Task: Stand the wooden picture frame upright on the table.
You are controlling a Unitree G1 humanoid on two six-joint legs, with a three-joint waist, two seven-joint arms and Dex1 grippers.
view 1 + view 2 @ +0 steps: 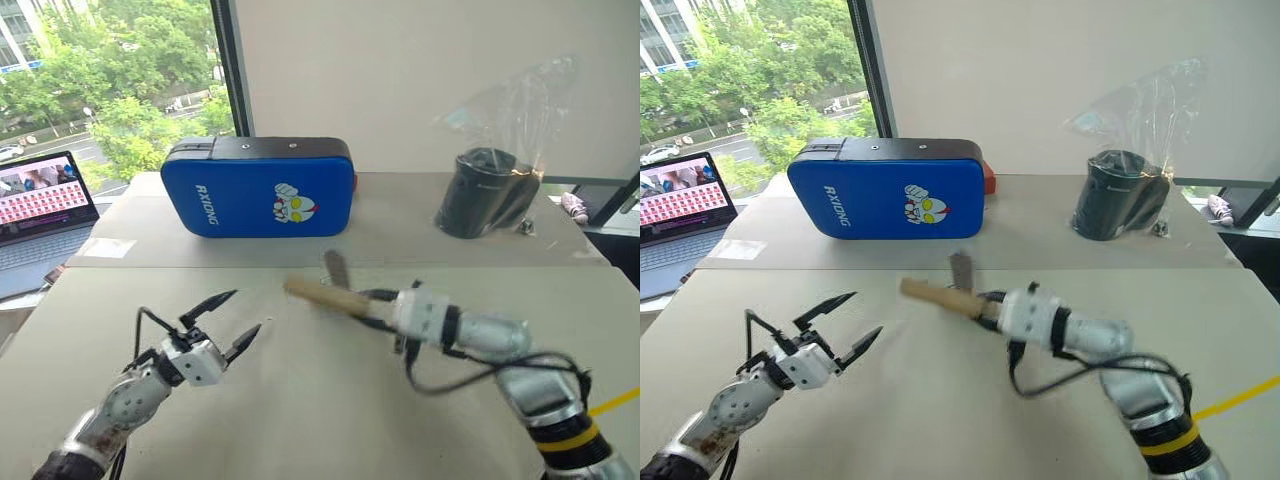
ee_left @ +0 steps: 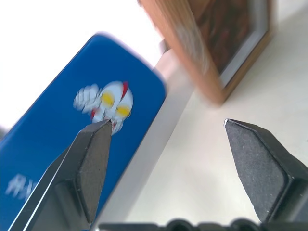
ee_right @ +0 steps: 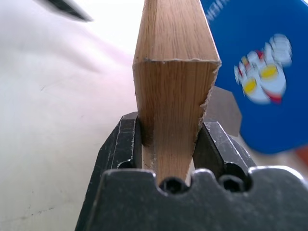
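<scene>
Laptop (image 1: 40,210), lid up and screen lit with a grid of small pictures, sits at the far left, just off the edge of the bench (image 1: 300,400). Nearer the robot, the left pincer (image 1: 226,323) hovers over the beige surface with its two black fingers spread wide and nothing between them; in the left wrist view the fingertips (image 2: 96,159) stand well apart with bare bench between. Behind it, toward the back of the bench, a big blue pad (image 1: 258,187) stands on its long edge, with white lettering and a cartoon figure printed on its face and a black strip along the top.

Toward the middle, the wooden picture frame (image 1: 325,295) is held up off the bench by the right pincer (image 1: 383,303), which is clamped on one edge of the light-wood moulding (the right wrist view shows both fingers pressed against the wood on either side). The frame juts out leftward from the pincer, seen nearly edge-on and blurred, and a dark grey flap of its stand (image 1: 336,268) sticks up behind it.

At the right rear stands a black cylindrical container (image 1: 487,192) upright on its base, inside a clear plastic bag (image 1: 520,110) that rises above it; whether the container holds anything cannot be told.
</scene>
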